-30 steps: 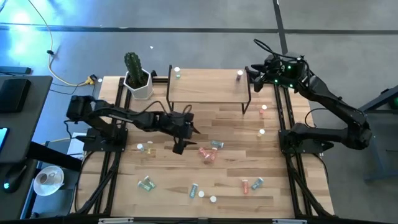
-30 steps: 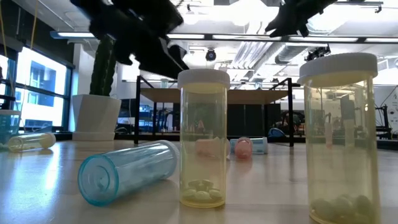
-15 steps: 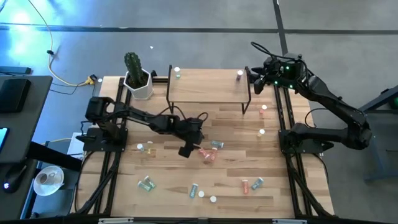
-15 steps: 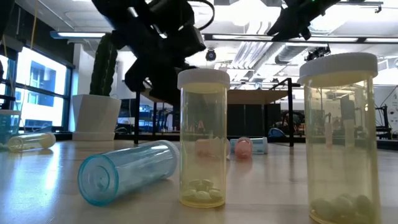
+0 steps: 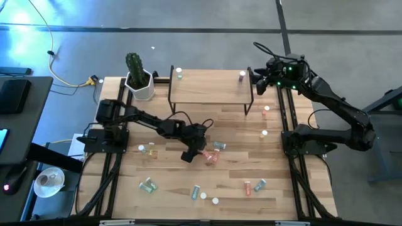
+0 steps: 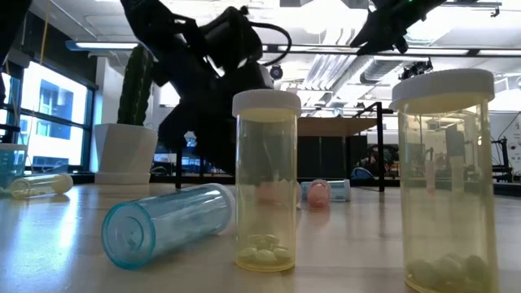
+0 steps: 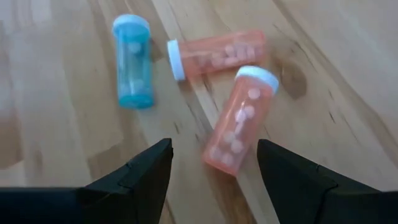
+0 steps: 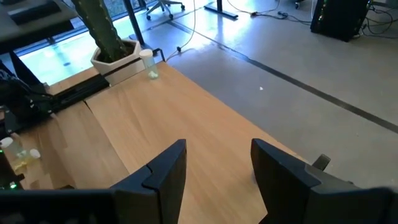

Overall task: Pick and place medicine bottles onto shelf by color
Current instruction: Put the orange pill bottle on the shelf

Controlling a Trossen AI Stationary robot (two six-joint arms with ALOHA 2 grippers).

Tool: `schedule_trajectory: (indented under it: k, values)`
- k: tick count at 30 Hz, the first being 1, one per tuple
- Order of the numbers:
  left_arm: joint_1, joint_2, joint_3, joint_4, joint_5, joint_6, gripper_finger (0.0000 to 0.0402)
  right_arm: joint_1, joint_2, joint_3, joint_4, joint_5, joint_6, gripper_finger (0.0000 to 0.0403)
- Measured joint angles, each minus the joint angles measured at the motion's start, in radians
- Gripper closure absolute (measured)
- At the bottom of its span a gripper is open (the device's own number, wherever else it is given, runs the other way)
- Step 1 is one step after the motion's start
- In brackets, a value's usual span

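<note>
While the left gripper (image 7: 211, 168) hangs low mid-counter, fingers spread and empty, over two pink bottles (image 7: 239, 118) beside a teal bottle (image 7: 134, 62), we see the right gripper (image 8: 217, 168) parted, empty, above the shelf (image 5: 210, 85) end.

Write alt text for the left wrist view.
The left claw, open, hovers over a pale wooden tabletop, with a tipped pink-orange pill bottle with a white cap just ahead between its dark fingers. Beyond lie a second pink-orange capped bottle and a small blue capped bottle.
</note>
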Motion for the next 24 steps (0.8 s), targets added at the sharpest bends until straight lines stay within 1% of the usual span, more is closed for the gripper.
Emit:
schedule_trajectory:
  k: [5,12,14,17,24]
  values:
    - [-0.003,0.024,0.001,0.023,0.042,-0.018,0.0177,0.0,0.0,0.0,-0.014,0.0,0.007,0.0231]
    - [-0.002,0.038,0.0,0.021,0.045,-0.042,0.0177,0.0,0.0,0.0,-0.047,0.0,0.023,0.0231]
    - [-0.003,0.038,0.0,0.014,0.045,-0.044,0.0183,0.0,0.0,0.0,-0.049,-0.001,0.023,0.0231]
    - [-0.002,0.038,0.0,0.017,0.045,-0.044,0.0206,0.005,0.0,0.0,-0.053,-0.003,0.027,0.0231]
    - [-0.002,0.038,0.0,0.019,0.045,-0.037,0.0278,0.05,0.0,0.0,-0.054,-0.005,0.031,0.0231]
